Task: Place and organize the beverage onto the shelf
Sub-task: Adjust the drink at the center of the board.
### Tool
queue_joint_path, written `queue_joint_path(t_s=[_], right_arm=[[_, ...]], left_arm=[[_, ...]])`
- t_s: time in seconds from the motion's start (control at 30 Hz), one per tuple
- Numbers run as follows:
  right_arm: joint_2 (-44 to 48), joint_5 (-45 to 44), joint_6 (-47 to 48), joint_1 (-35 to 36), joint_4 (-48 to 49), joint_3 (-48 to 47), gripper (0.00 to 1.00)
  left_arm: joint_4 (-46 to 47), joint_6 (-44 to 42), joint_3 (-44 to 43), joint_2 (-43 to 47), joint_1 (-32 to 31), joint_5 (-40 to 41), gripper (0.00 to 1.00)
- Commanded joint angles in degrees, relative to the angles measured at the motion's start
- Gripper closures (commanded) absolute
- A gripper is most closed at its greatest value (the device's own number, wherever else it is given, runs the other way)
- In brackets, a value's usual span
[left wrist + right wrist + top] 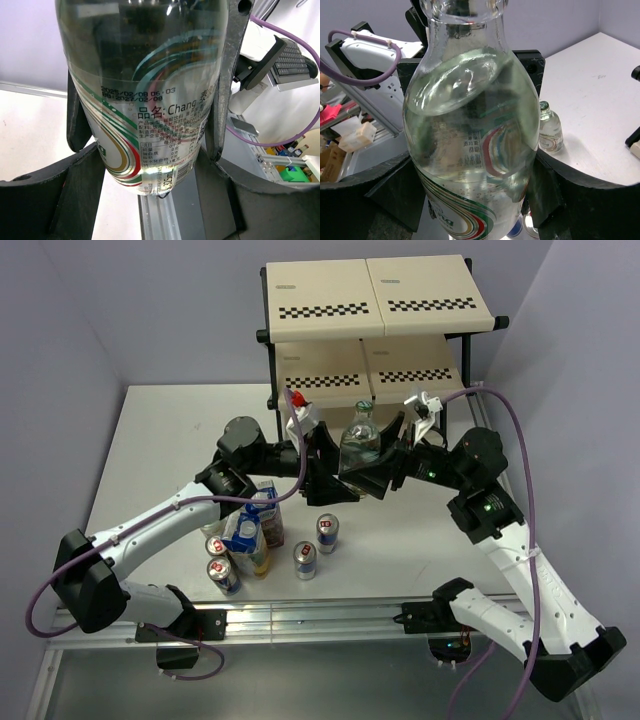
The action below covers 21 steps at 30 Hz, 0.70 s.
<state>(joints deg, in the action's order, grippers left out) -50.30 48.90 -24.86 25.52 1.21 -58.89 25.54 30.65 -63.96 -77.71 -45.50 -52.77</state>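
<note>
A clear bottle [360, 445] with a green, red and gold label is held upright above the table between both arms. My left gripper [335, 478] is shut on it from the left, and my right gripper [388, 472] is opening around it from the right. The bottle fills the left wrist view [145, 100] and the right wrist view [470, 135], with black fingers [225, 100] against its sides. The shelf [370, 300] stands behind it, and no drinks show on the boards in view. Several blue-and-silver cans [327, 532] and two cartons [248, 532] stand at the front left.
A second small clear bottle [550, 127] stands on the white table [590, 90] beyond the held one. The left arm reaches over the cartons. The shelf's black frame legs [272, 380] stand at the table's far edge. Purple cables loop beside both arms.
</note>
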Motion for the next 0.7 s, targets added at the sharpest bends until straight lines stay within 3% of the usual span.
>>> queue_joint_path(t_s=[0.0,0.2,0.67], right_arm=[[3.4,-2.0,-0.8,0.4,12.2,-0.4,0.25],[3.3,-1.2,-0.9,0.3,11.4,-1.0,0.14],[1.2,-6.7,0.2,0.2,4.2,-5.8,0.14]], left_arm=[[2.8,-0.9,0.2,1.4,-0.4,1.6,1.0],[3.9,-0.6,0.5,1.2,-0.3,1.8,1.0],[-2.2,-5.2,0.7,1.4,-0.3,2.4,1.0]])
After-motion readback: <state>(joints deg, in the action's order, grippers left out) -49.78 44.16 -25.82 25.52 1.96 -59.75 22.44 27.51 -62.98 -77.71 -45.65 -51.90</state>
